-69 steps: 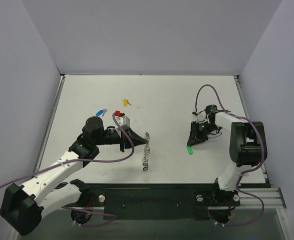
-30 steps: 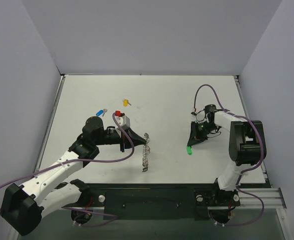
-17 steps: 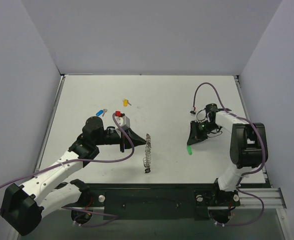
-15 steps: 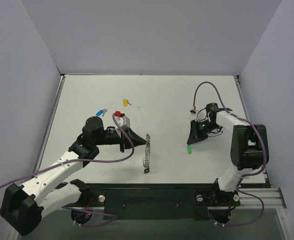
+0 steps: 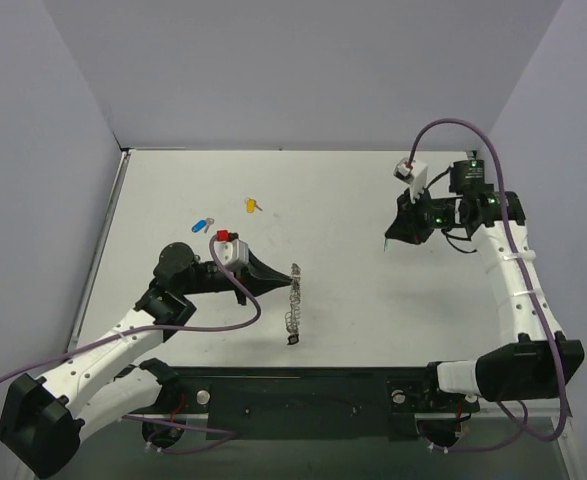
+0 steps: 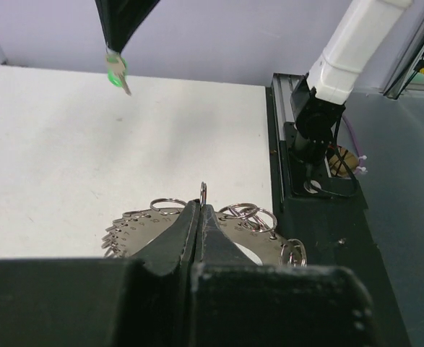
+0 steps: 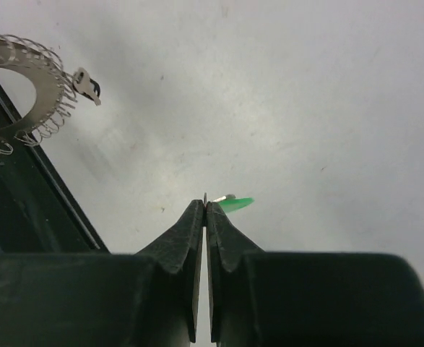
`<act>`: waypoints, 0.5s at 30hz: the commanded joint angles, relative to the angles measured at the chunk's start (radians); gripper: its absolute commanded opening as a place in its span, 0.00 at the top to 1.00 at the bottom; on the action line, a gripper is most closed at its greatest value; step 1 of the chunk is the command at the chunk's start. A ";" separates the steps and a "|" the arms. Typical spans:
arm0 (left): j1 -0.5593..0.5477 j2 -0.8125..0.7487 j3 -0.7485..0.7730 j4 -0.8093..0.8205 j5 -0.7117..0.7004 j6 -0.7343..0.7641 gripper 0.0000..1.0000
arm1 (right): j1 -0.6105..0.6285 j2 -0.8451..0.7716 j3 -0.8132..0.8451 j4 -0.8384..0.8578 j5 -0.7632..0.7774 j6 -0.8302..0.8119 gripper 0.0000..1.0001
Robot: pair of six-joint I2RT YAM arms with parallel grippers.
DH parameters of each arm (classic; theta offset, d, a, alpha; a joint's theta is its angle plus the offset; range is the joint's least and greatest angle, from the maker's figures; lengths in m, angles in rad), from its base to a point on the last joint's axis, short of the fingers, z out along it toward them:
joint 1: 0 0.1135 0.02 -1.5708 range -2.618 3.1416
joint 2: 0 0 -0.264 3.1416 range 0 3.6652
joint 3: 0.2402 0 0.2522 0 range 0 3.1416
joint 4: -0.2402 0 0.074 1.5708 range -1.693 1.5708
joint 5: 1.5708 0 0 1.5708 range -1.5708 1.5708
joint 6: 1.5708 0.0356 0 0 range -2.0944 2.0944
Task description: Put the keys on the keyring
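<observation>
The left gripper (image 5: 286, 287) clamps the keyring (image 5: 293, 303) upright on its edge. The right gripper (image 5: 392, 236), well right of the keyring and raised, pinches the green-headed key (image 6: 115, 71). Transport seems underway; next the key's hole must meet one small wire loop (image 6: 170, 204) on the keyring's rim.

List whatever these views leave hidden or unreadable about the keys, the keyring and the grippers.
Right wrist: the right gripper hides most of the green key; the left edge cuts off the keyring.
Left wrist: the left gripper covers the keyring's near half.
Top external: the green key cannot be picked out at the right gripper; the keyring is edge-on, its loops too small to tell apart.
</observation>
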 commanded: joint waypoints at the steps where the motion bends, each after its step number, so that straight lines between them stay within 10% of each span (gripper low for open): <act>1: -0.004 0.006 0.090 0.172 -0.002 0.005 1.00 | 0.009 -0.054 0.173 -0.212 -0.106 -0.220 1.00; 15: -0.139 0.128 0.098 0.359 -0.069 0.179 1.00 | 0.276 -0.290 0.084 -0.267 -0.076 -0.503 1.00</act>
